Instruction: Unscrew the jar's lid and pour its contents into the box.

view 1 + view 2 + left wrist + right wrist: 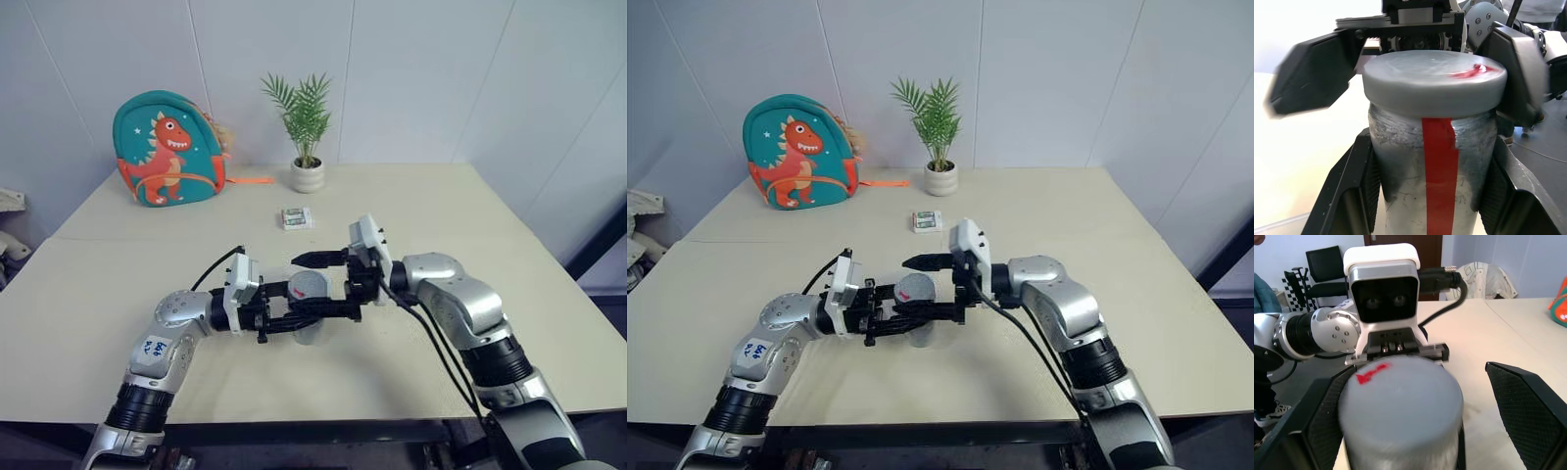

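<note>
The left pincer (294,315) clamps the jar (1432,176) by its body, holding it upright above the desk (490,225) in front of the robot, the red stripe facing the left wrist camera. The lid (1434,78) is still on, its red mark on top. The right pincer (328,284) stands wide, one finger to each side of the lid and not yet touching it.

The risk lies in the closing. If the right fingers (1528,401) shut unevenly or too high on the rim, they may slip off the smooth cap when turning. A hard twist could also rotate the jar inside the left grip, so the lid never loosens.
</note>
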